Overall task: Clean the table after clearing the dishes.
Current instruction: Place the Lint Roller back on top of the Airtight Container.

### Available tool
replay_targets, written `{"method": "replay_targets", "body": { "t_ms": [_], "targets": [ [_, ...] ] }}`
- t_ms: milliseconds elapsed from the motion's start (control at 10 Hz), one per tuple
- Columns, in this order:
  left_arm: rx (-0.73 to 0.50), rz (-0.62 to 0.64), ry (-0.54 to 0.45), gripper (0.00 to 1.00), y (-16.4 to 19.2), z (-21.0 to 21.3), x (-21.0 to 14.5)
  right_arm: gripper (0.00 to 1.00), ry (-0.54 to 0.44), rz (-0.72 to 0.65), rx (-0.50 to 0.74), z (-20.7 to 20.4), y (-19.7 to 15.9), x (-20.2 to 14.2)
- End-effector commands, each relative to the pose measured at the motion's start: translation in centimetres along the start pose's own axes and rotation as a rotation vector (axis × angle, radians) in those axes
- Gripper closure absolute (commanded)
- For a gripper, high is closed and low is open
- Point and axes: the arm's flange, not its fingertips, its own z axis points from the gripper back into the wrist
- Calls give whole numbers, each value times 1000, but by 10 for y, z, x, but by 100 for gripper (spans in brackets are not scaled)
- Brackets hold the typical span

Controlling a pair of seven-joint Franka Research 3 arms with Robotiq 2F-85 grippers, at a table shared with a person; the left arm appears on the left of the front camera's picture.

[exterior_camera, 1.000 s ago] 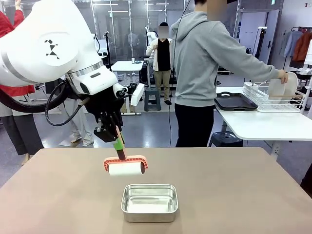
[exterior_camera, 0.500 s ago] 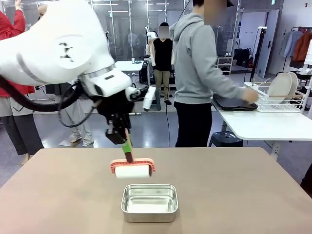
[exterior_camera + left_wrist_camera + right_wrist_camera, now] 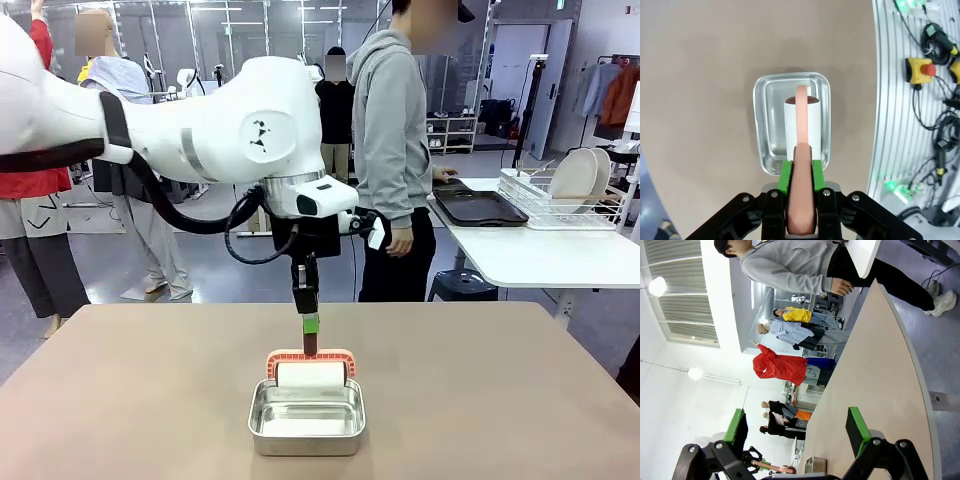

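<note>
My left gripper (image 3: pixel 310 325) is shut on the handle of a lint roller (image 3: pixel 311 372) with an orange frame and a white roll. The roll hangs just over the far part of the steel pan (image 3: pixel 306 416) on the brown table (image 3: pixel 500 400). From the left wrist, green pads (image 3: pixel 785 176) clamp the orange handle, and the white roll (image 3: pixel 802 120) is above the pan (image 3: pixel 765 125). The white plates (image 3: pixel 577 175) stand upright in a wire rack, next to a dark tray (image 3: pixel 482 208) on the white table. My right gripper (image 3: pixel 797 432) is open with nothing in it, beside the table (image 3: pixel 875 370).
A person in a grey hoodie (image 3: pixel 395 130) stands beyond the far edge, between the two tables, one hand (image 3: pixel 402 242) hanging down. The wire dish rack (image 3: pixel 560 205) sits at the back right. Cables and an emergency stop button (image 3: pixel 922 70) lie past the table's near edge.
My left arm swung right and carried the lint roller from in the air left of the pan to over the pan. The person left the plates in the rack and put a hand by the dark tray.
</note>
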Motion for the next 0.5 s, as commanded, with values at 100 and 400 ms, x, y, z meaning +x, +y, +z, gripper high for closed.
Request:
{"method": "replay_targets", "body": {
  "t_ms": [100,400],
  "targets": [
    [-59,-1,46,80,20,-15,10,0,11,7,-3,1,5,-11],
    [-78,18,59,80,42,-52,6,0,11,7,-3,1,5,-11]
  ]
}}
